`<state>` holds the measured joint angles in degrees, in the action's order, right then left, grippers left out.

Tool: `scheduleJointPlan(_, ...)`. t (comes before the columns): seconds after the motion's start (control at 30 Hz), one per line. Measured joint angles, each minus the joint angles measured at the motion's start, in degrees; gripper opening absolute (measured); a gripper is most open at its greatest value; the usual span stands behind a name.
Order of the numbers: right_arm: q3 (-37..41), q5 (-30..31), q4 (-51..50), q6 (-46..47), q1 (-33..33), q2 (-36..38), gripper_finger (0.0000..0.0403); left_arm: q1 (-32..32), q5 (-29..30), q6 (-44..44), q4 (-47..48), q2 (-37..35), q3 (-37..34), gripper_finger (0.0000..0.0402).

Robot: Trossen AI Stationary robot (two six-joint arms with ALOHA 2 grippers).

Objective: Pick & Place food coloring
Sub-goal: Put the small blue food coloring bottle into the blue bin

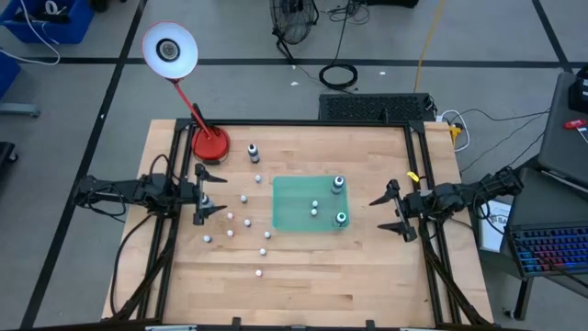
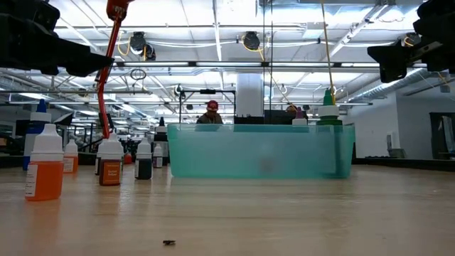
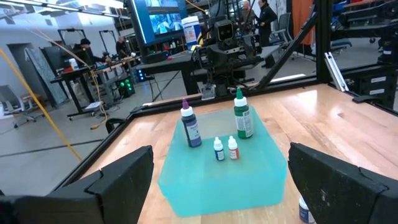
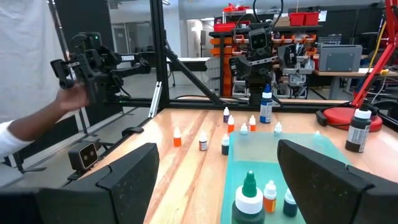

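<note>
Orange food coloring bottle [image 2: 45,162] nearest, small bottles [image 1: 241,221] scattered between left gripper [image 1: 209,192] and green bin [image 1: 312,204]; four more in bin. Right gripper [image 1: 397,210] beside bin's right edge. Both wide open, empty.

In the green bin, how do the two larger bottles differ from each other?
The blue bottle has dark blue contents and a purple tip; the green bottle has green contents and a green tip. The blue bottle stands nearer the lamp, the green bottle farther from it. Both stand upright in the bin, ungripped.
</note>
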<state>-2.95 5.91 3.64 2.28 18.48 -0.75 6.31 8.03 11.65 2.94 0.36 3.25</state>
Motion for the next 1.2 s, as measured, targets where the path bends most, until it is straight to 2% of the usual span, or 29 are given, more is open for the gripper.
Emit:
scheduleJointPlan(0.27,0.01,-0.02,0.0,0.02,0.0,0.0,0.0312,0.0,-0.09,3.26,-6.65,0.02,0.0,0.0365)
scheduleJointPlan(0.33,0.01,-0.02,0.0,0.02,0.0,0.0,0.0311,0.04,-0.44,-0.44,-7.63,0.0,0.02,0.0365)
scheduleJointPlan(0.5,0.01,-0.02,0.0,0.02,0.0,0.0,0.0314,0.04,0.73,-3.19,-8.91,0.01,0.02,0.0365)
scheduleJointPlan(0.67,0.01,-0.02,-0.01,0.02,0.0,0.0,0.0314,0.09,-0.1,-11.13,-8.97,0.02,0.02,0.0365)
scheduleJointPlan(0.8,0.03,-0.02,-0.02,0.02,0.0,0.0,0.0314,0.1,4.57,-14.1,-9.33,0.02,0.02,0.0365)
scheduleJointPlan(0.9,0.03,-0.02,-0.01,0.02,0.0,0.0,0.0315,-0.03,14.1,-21.68,-6.88,0.65,0.17,0.0365)
scheduleJointPlan(0.97,0.03,-0.02,-0.02,0.03,0.0,-0.02,0.0314,-0.68,18.48,-27.11,-0.6,2.28,2.14,0.0365)
scheduleJointPlan(1.1,0.05,-0.02,-0.02,0.02,0.0,-0.02,0.0311,-3.81,20.96,-38.7,12.74,11.34,10.4,0.0365)
scheduleJointPlan(1.2,0.05,-0.02,-0.02,0.03,0.0,-0.02,0.0312,-7.08,19.25,-40.82,21.06,22.87,17.38,0.0365)
